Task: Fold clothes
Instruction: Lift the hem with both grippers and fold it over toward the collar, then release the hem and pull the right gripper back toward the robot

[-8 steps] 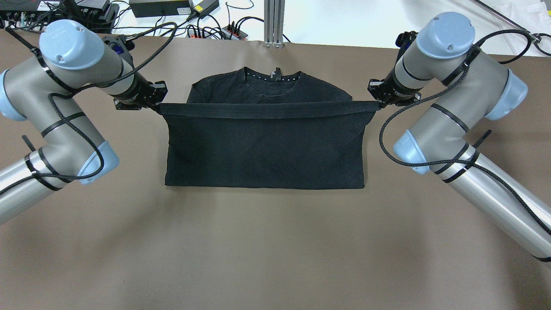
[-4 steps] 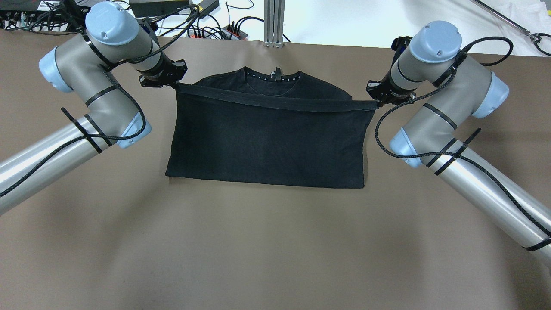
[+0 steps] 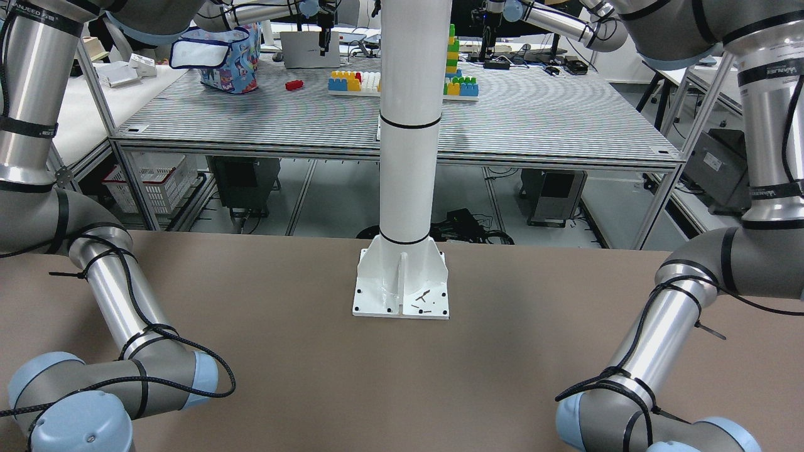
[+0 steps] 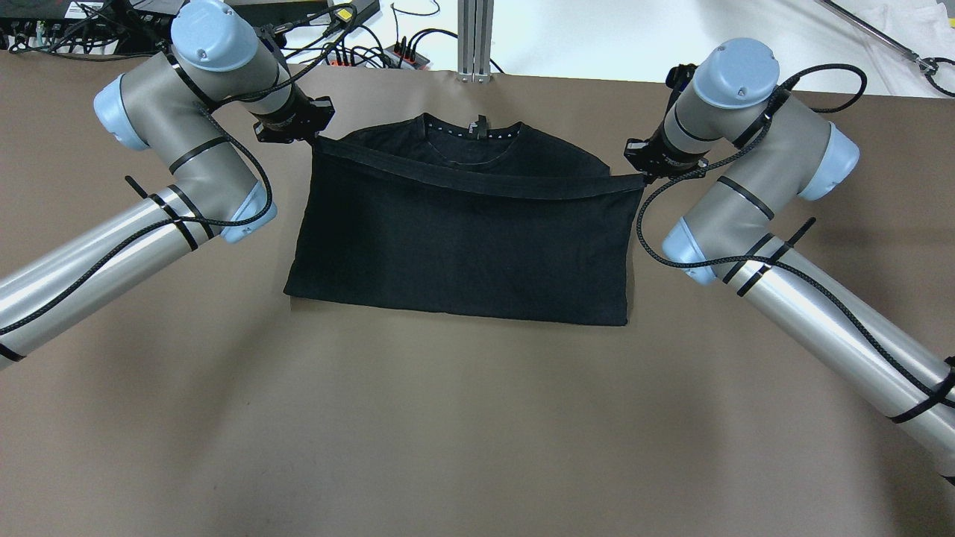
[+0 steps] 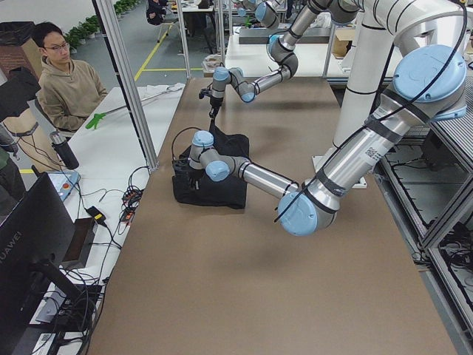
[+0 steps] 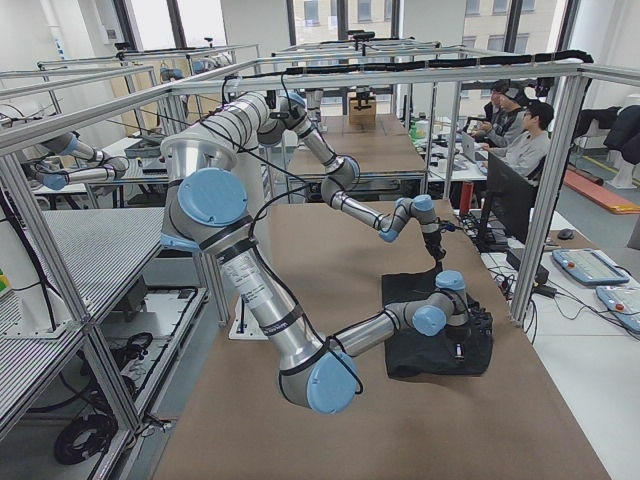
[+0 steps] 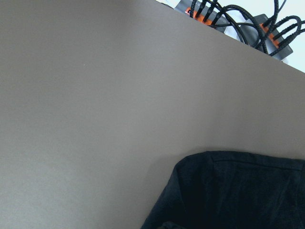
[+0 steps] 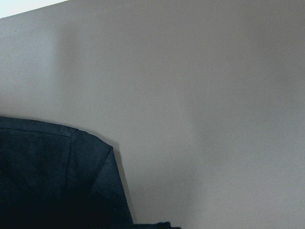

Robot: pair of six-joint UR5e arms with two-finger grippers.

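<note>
The clothes (image 4: 462,246) are one black T-shirt lying on the brown table, its lower half folded up toward the collar (image 4: 472,133). The hem runs as a taut slanted band from upper left to lower right. My left gripper (image 4: 312,139) is shut on the hem's left corner beside the shoulder. At the right corner, my right gripper (image 4: 640,174) is shut on the hem. Both wrist views show a dark edge of the clothes (image 7: 238,191) (image 8: 47,176) on bare table; no fingers show there. The clothes (image 5: 218,188) (image 6: 430,345) also appear in both side views.
Cables and power strips (image 4: 358,45) and an aluminium post (image 4: 475,37) line the far edge. The white pillar base (image 3: 402,282) stands on the robot's side. A person (image 5: 70,81) sits beyond the table's far edge, others (image 6: 520,130) at a desk.
My left gripper has carried its hem corner far toward the collar and to the right. My right gripper has shifted slightly left. The hem now slants.
</note>
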